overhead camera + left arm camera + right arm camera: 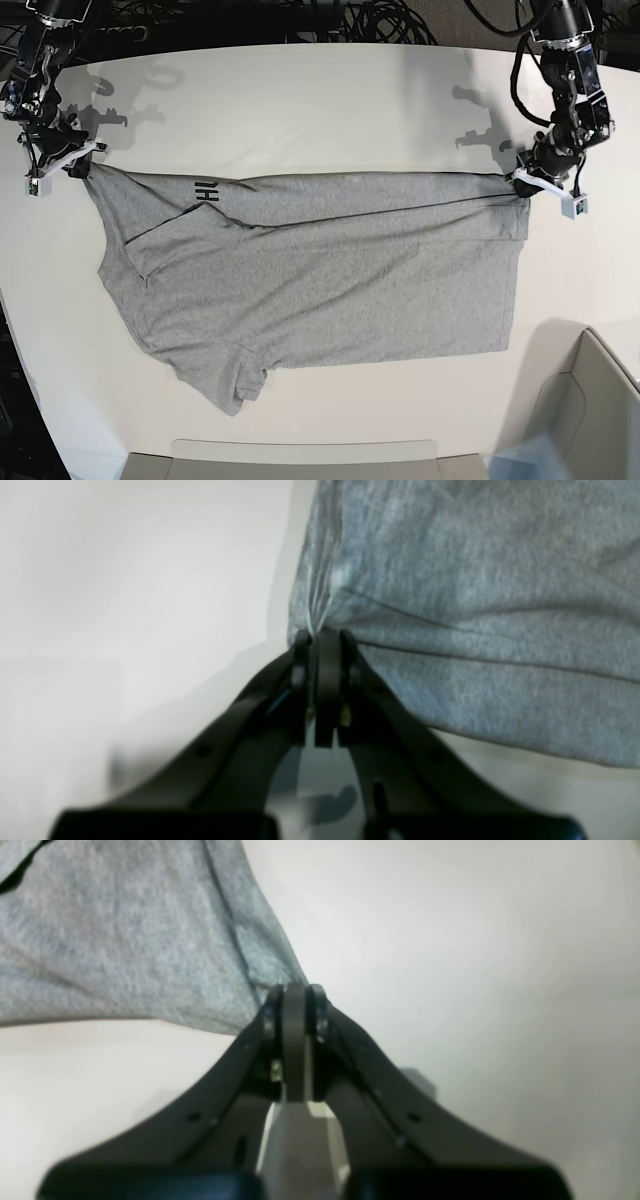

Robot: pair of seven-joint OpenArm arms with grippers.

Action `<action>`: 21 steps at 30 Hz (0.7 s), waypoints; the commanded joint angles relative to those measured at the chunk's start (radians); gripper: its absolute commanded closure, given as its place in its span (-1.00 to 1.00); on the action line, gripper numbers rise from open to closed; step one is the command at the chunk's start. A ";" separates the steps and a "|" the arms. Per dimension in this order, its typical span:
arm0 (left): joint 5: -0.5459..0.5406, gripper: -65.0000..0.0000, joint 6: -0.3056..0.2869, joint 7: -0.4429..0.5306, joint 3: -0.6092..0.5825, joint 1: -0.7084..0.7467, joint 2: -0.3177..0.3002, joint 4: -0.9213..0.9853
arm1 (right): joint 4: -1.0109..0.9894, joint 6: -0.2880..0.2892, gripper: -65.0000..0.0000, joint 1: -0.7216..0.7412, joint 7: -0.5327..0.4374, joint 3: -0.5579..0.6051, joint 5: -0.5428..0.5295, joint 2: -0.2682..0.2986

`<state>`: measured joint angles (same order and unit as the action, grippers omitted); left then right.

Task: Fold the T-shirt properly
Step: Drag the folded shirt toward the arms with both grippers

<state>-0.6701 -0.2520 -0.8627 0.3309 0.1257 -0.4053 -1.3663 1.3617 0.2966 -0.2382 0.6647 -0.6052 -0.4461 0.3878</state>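
While pinched fully shut, gripped a bunched corner of the T-shirt (475, 605) with the left end effector (320, 635), at the far right of the scene. Gripped the opposite corner in the same way with the right end effector (295, 990), at the far left, with no gap visible between the jaws and cloth gathered into their tips.

Spanned the white worktop (300, 100) from left to right with the grey garment. Drew its far edge in a nearly straight line between the two grips and left the rest lying flat toward the near side. Showed a long strip along the far side turned over onto the body, with black lettering (205, 192) peeking out at the strip's left end. Left one sleeve (235, 385) sticking out at the near left, not tucked in.

Judged as early in the fold: at most a first lengthwise turn begun along the far edge. Still to do, by the look of it: the near side, the sleeve, and the crosswise folds into a compact stack.

Noted a low tray (300, 452) at the near edge and a pale bin (600, 385) at the near right, both cut off by the frame. Saw nothing inside the parts in view, and no cloth touching either.
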 commanded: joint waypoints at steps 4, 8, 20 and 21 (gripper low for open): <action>0.039 1.00 0.021 -0.028 0.007 0.022 -0.017 -0.003 | 0.065 0.003 1.00 -0.042 0.022 -0.006 0.013 0.020; 0.039 1.00 0.021 -0.031 0.006 0.078 -0.034 -0.066 | 0.146 0.003 1.00 -0.119 0.023 -0.006 0.013 0.017; 0.039 1.00 0.021 -0.080 0.066 0.279 -0.036 -0.184 | 0.292 0.122 1.00 -0.359 0.023 -0.137 0.011 -0.036; 0.039 1.00 0.021 -0.080 0.084 0.303 -0.036 -0.193 | 0.296 0.131 1.00 -0.384 0.023 -0.143 0.011 -0.037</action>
<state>-0.6701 -0.2508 -0.9031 0.4046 0.4095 -0.4274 -1.5555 1.6405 0.4088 -0.6147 0.7021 -0.7361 -0.4271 0.3305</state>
